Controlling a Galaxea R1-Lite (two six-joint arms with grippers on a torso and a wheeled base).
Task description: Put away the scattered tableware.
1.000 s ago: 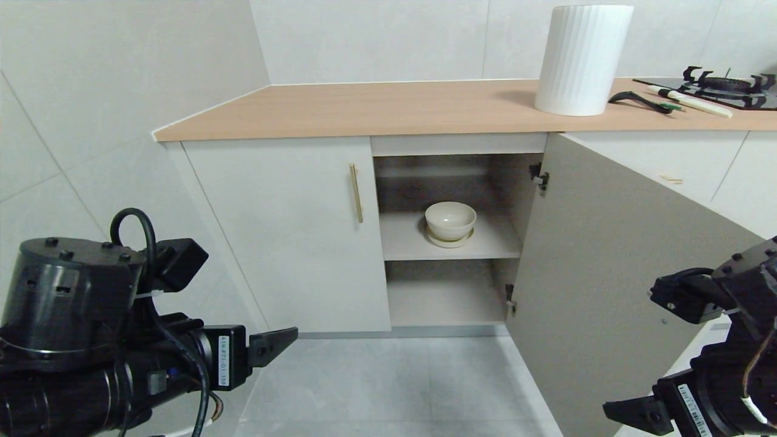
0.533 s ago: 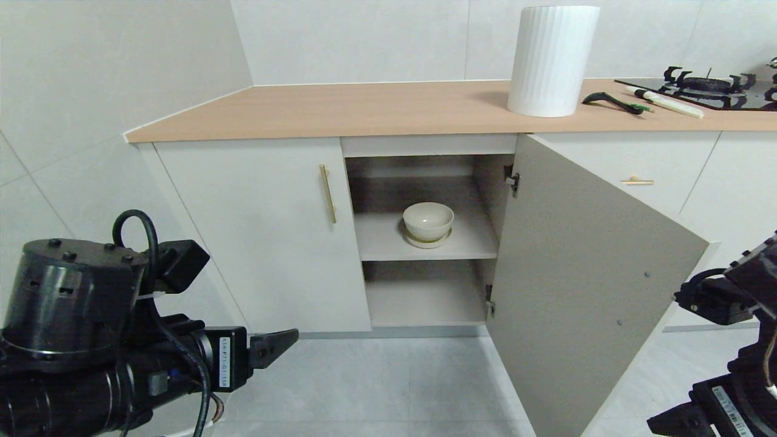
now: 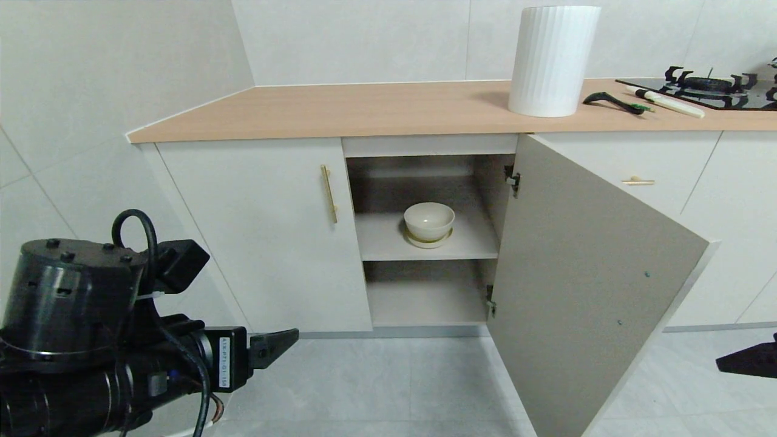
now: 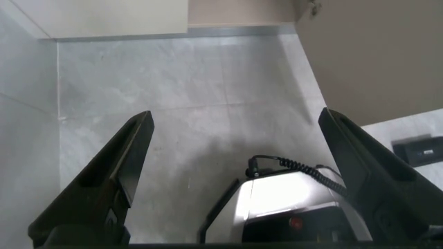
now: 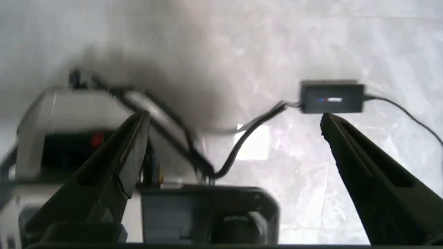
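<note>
A cream bowl [image 3: 429,220] rests on a small plate [image 3: 428,241] on the upper shelf of the open cabinet [image 3: 425,243]. On the wooden countertop [image 3: 364,109], a black spoon [image 3: 610,100] and a white-and-green utensil [image 3: 665,102] lie beside a stove. My left gripper [image 4: 235,117] hangs low at the left over the floor, open, with nothing between its fingers [image 3: 274,347]. My right gripper [image 5: 235,119] is also open and empty above the floor; one dark fingertip [image 3: 748,361] pokes in at the right edge of the head view.
The cabinet door [image 3: 583,285] stands swung out toward me on the right. A tall white ribbed cylinder [image 3: 552,60] stands on the countertop. The gas stove [image 3: 710,85] is at the far right. The closed left door has a brass handle [image 3: 329,194]. Grey floor tiles [image 3: 394,382] lie ahead.
The head camera swung right at first, shifting the whole scene left. The right arm has risen a little and drawn back, leaving one fingertip at the right edge. The left arm has kept still.
</note>
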